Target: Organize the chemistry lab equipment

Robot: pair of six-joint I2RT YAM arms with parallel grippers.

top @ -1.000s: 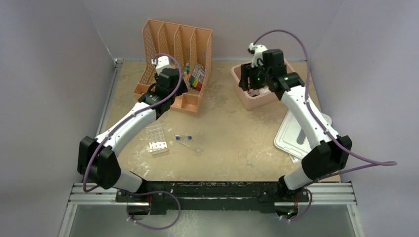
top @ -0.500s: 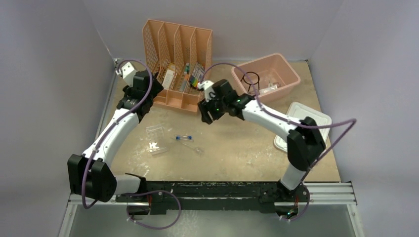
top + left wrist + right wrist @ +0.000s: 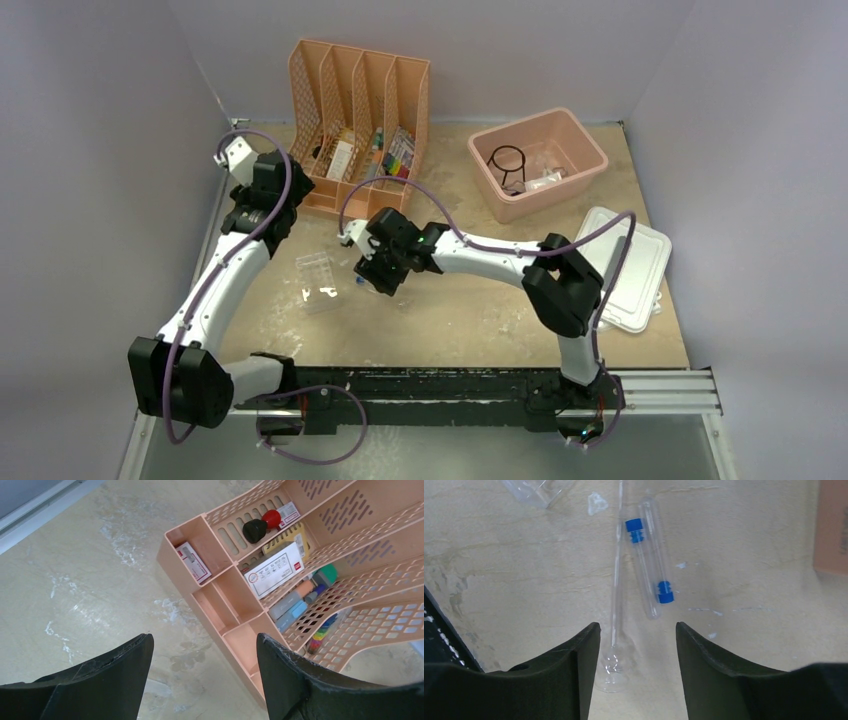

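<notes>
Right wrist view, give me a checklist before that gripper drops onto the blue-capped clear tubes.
Right gripper open and empty: ok.
Two blue-capped clear tubes lined up with its open gap: ok.
Both caps on: ok.
Tubes apart enough to take one: not ok, they lie tight together.
Long-stemmed clear funnel outside the grip: not ok, its wide end lies between the fingers.
Left gripper out of the way: ok, open by the peach slotted file organizer.

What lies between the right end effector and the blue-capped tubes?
In the right wrist view, only bare table separates the right end effector from the tubes; the funnel lies beside them, its wide end between the fingers.
</notes>
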